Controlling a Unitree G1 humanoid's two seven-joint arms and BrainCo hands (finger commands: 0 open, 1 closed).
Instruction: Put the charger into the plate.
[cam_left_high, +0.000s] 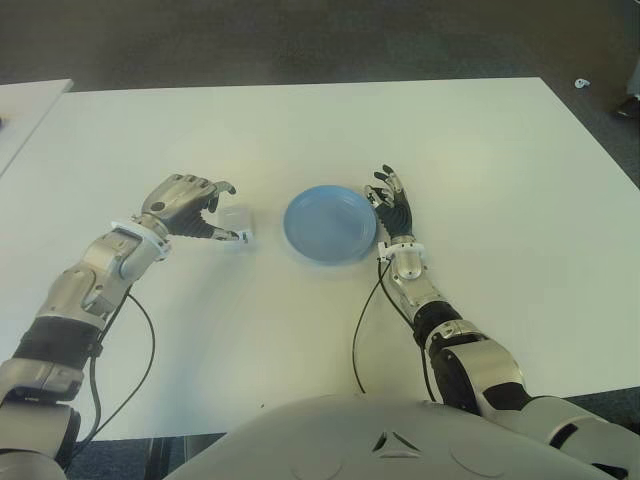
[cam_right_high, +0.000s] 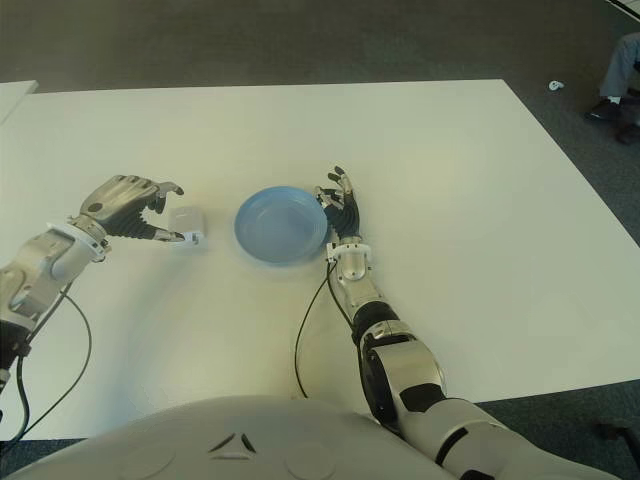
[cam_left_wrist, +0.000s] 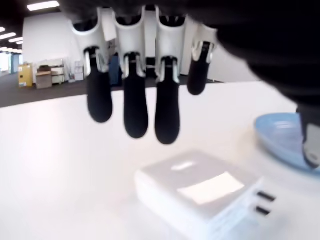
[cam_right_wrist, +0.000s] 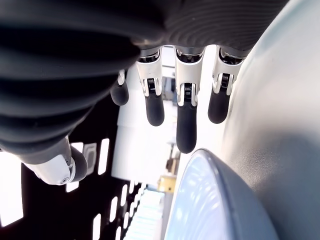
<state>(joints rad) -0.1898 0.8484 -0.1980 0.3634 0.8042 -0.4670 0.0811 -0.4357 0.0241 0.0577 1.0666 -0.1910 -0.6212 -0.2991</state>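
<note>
Looks like an open-plan office or lab hall. Large plain white rectangular worktop (cam_left_high: 300, 130) on dark grey carpeted floor (cam_left_high: 300, 40), with a second white table (cam_left_high: 20, 105) just beside it on the robot's left. Left wrist view shows a long room behind: white wall (cam_left_wrist: 47, 42), ceiling strip lights (cam_left_wrist: 42, 5), stacked cardboard boxes (cam_left_wrist: 42, 77). A seated person's leg and shoe (cam_right_high: 612, 85) at the far right edge.

White charger (cam_left_wrist: 200, 197); blue plate (cam_left_high: 330, 224); white table (cam_left_high: 480, 180).
</note>
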